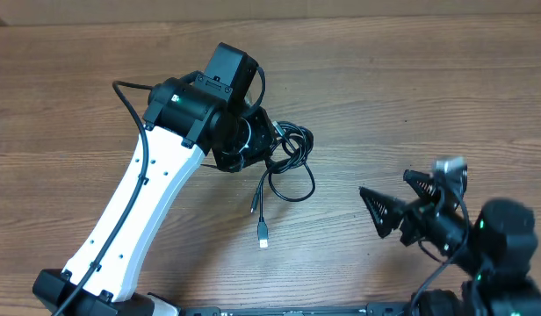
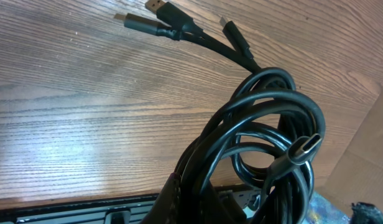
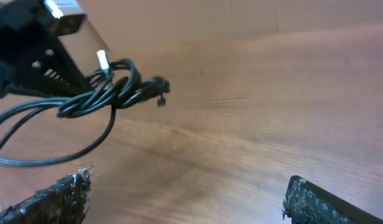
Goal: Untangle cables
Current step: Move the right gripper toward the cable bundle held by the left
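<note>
Left arm (image 1: 139,202) comes up from the lower left of the overhead shot, white link angled toward the middle, with its black wrist (image 1: 209,110) bent over near top centre. Left gripper (image 1: 263,140) is clamped tight on the cables (image 1: 292,149). Right arm (image 1: 503,233) sits tucked in the lower right, right gripper (image 1: 382,181) pointing left, jaws spread wide.
</note>
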{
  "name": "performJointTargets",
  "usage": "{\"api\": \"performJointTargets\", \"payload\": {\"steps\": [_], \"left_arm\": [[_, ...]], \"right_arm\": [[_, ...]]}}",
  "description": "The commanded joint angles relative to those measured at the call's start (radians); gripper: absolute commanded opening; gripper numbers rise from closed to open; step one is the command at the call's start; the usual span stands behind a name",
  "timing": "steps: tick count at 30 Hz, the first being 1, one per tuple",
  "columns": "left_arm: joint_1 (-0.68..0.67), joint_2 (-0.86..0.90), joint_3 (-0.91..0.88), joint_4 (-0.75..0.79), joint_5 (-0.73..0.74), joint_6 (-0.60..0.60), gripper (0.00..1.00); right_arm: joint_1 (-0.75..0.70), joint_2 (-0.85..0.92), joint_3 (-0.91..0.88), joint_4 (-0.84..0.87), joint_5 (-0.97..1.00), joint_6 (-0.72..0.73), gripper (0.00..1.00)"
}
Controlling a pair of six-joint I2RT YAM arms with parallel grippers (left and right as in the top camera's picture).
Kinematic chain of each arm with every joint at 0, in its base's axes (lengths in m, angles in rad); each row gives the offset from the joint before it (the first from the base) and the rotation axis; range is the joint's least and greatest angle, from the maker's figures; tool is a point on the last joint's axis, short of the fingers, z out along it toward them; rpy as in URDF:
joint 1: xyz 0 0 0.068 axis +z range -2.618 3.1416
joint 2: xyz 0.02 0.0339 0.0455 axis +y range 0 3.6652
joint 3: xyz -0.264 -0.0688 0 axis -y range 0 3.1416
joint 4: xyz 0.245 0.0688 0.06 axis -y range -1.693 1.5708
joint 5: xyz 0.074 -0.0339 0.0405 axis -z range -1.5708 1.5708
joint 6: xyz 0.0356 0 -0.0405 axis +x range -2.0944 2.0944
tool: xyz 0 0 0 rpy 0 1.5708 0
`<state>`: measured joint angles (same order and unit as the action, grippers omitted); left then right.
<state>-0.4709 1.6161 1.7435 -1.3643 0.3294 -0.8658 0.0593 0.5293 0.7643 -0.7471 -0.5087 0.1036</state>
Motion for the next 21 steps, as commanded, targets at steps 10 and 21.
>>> {"api": "performJointTargets", "payload": {"steps": [10,21], "left_arm": [[-0.001,-0.002,0.007,0.062,-0.127,0.103,0.04],[-0.001,-0.002,0.007,0.224,-0.067,0.683,0.04]], "right_arm": [[-0.003,0.307,0.136,0.028,-0.423,0.005,1.00],[-0.003,0.492,0.136,0.240,-0.578,0.435,1.00]]}}
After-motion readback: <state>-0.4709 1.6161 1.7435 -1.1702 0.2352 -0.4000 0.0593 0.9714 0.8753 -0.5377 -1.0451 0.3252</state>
